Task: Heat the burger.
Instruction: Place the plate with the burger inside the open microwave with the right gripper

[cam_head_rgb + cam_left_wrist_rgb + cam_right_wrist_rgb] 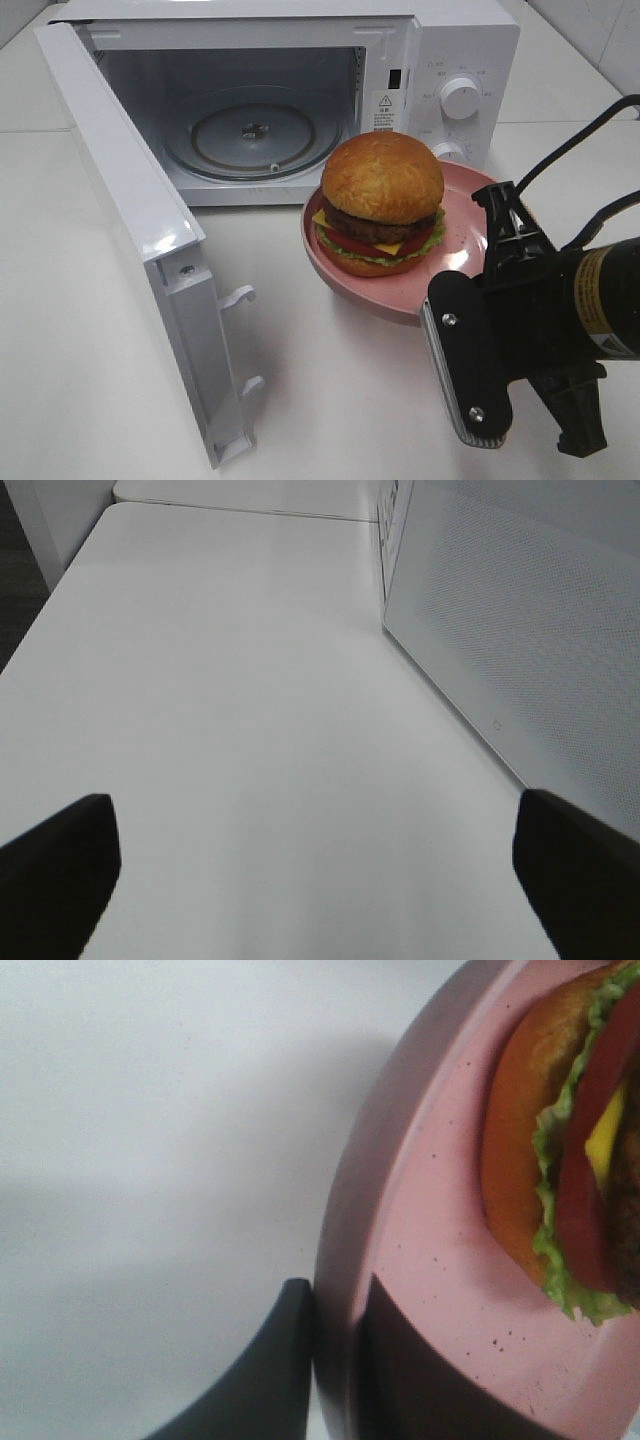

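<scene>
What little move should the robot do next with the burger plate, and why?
Probably ease the shallow pink plate toward the round glass turntable inside the white microwave: the right tool is shut on the plate's rim, the tall golden-bun burger sits on it, and the door stands open.

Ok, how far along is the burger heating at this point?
Done: the white microwave has its door swung open, and its glass turntable is bare. In hand: the right gripper is shut on the rim of the shallow pink plate carrying the tall golden-bun burger, just in front of the opening. Left: plate into the oven, door closed, white dial turned. The left gripper is open, holding nothing.
</scene>
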`<state>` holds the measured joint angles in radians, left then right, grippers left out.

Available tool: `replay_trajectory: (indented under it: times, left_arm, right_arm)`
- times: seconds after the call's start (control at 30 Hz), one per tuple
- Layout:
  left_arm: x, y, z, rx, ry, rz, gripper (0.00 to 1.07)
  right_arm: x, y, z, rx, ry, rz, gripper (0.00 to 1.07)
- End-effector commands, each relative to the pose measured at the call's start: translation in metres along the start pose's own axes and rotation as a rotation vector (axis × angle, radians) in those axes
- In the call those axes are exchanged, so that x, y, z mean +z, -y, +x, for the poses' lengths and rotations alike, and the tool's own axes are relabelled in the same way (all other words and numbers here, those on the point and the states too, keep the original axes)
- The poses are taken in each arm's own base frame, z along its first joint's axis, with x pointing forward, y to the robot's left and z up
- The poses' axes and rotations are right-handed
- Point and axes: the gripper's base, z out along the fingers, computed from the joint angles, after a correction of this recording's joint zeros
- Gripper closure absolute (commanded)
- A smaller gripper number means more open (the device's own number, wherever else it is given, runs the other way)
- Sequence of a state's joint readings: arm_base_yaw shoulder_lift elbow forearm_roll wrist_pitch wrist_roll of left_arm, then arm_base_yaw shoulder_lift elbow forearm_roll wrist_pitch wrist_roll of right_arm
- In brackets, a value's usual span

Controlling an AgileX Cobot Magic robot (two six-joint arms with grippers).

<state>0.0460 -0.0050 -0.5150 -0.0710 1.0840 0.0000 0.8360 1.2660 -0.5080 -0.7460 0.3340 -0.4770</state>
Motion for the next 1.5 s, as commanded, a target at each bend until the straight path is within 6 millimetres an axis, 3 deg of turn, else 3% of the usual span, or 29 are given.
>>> replay_trajectory:
  times: [0.03,0.67,1.1,1.5]
  left_arm:
    - [-0.002,0.000,0.000,-0.013,0.029,0.004,0.07]
    - [-0.002,0.000,0.000,-0.013,0.029,0.004,0.07]
    - [-0.002,0.000,0.000,-0.013,0.029,0.004,0.07]
    - [-0.002,0.000,0.000,-0.013,0.029,0.004,0.07]
  right_arm:
    - [-0.001,0.001,-0.004,-0.054,0.043,0.013,1.05]
    - [-0.004,-0.001,-0.017,-0.130,0.188,-0.035,1.05]
    - [-0.009,0.034,-0.003,-0.123,0.186,0.058,1.05]
    - [-0.009,0.037,-0.008,-0.171,0.245,0.079,1.05]
